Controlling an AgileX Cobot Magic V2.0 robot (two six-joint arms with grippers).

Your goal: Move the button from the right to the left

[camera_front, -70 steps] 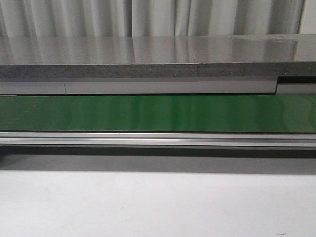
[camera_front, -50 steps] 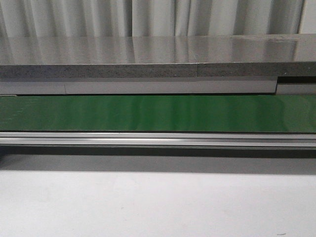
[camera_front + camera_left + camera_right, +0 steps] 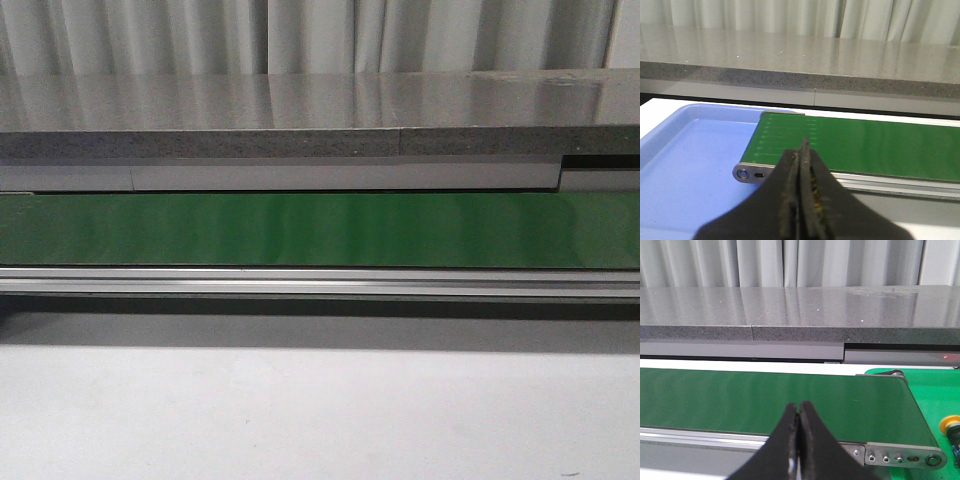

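The button (image 3: 950,426) sits at the far right edge of the right wrist view, past the right end of the green belt (image 3: 790,397). Its yellow cap and part of its black body peek in. The right gripper (image 3: 798,412) is much nearer to it, so I think that arm should reach first. Its jaws are pressed together, holding nothing. The left gripper (image 3: 801,160) also has its jaws together, by the blue tray (image 3: 685,150) at the belt's left end.
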